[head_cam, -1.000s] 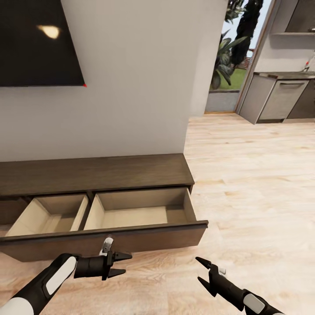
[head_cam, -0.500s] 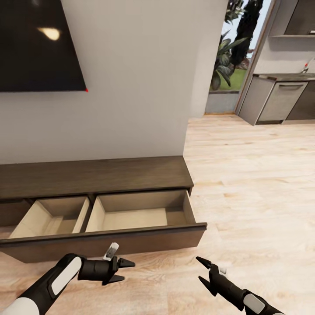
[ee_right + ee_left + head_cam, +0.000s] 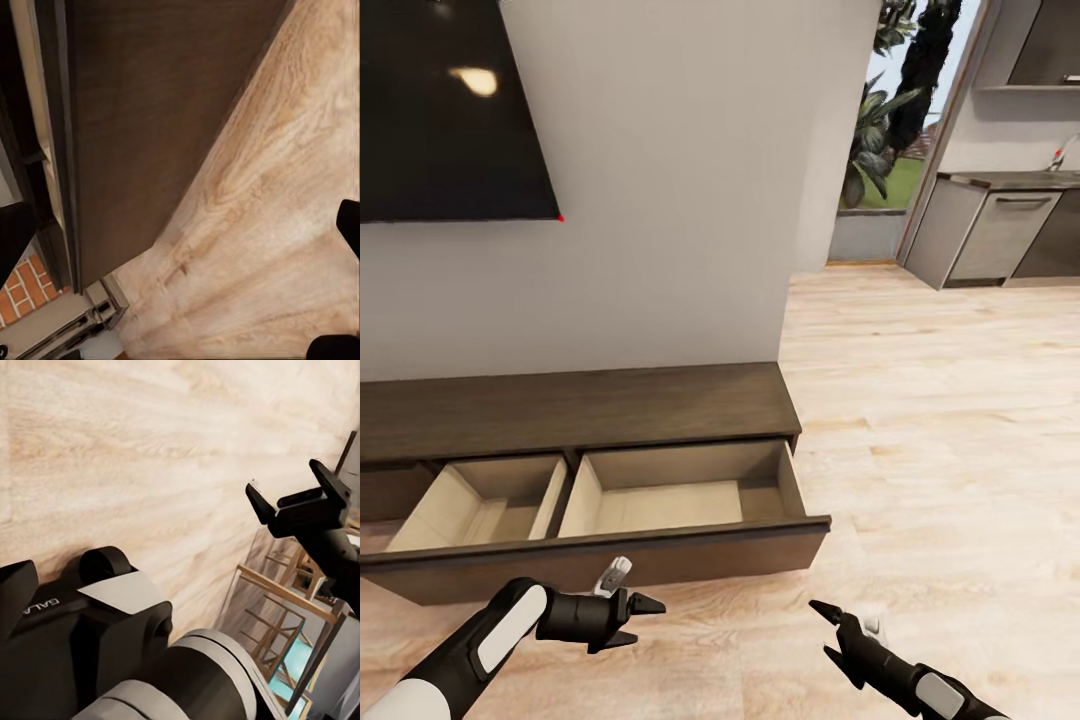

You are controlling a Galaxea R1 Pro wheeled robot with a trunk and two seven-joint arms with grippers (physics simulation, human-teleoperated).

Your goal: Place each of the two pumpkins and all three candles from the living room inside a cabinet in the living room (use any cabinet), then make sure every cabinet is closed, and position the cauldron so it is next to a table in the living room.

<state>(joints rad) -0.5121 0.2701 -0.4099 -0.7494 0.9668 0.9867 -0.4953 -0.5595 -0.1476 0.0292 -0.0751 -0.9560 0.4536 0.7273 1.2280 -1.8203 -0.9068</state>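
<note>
The long, low dark brown cabinet [image 3: 580, 405] stands against the grey wall under the black TV [image 3: 450, 120]. Its wide drawer [image 3: 660, 555] is pulled out, and both pale wood compartments lie bare. My left gripper [image 3: 647, 620] hovers open just in front of the drawer front, pointing right. My right gripper [image 3: 823, 632] is open over the floor, off the drawer's right corner, and its fingers [image 3: 300, 506] also show in the left wrist view. The drawer's dark front [image 3: 150, 112] is close in the right wrist view. Pumpkins, candles and cauldron are out of view.
Light plank floor [image 3: 940, 420] stretches right toward a doorway with plants [image 3: 880, 130] and grey kitchen cabinets [image 3: 1000, 230]. Red brick [image 3: 22, 292] shows past the drawer's end. A wooden frame with a teal patch [image 3: 277, 622] stands behind my right arm.
The whole picture has shifted down a little, so the camera moved. My left gripper has turned and slid slightly right along the drawer front. The right gripper sits a bit lower.
</note>
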